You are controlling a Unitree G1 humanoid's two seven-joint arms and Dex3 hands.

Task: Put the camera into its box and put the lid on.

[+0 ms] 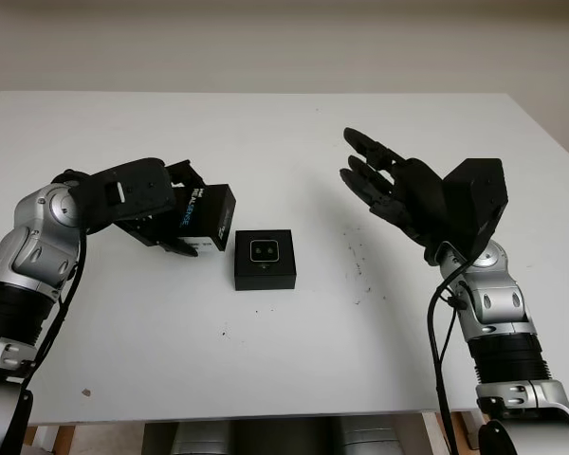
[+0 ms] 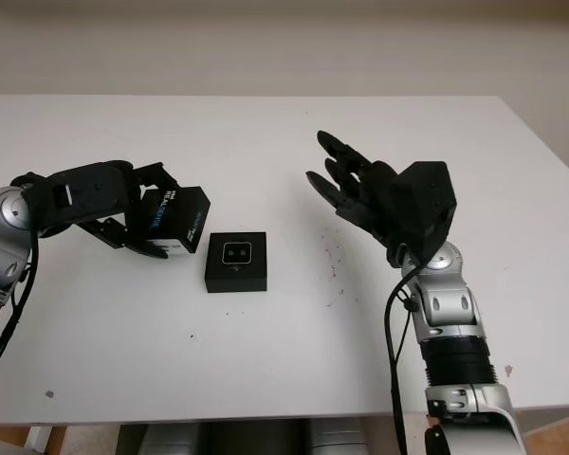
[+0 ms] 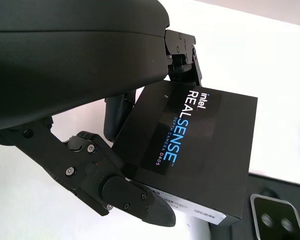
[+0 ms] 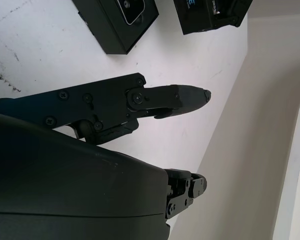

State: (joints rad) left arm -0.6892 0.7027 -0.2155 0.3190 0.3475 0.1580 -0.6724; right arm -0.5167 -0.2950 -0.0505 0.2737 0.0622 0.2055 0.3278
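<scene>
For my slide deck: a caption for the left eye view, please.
Left hand holds the lid beside the box with the camera inside; right hand open above the table.

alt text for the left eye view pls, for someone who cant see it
On a white table, the robot's left hand grips a black lid just left of the open black box, where the camera already sits. The right hand is open, raised above the table to the right.

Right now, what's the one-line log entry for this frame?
left robot hand: holds lid left of box | camera: in box, uncovered | right robot hand: open, raised
</scene>
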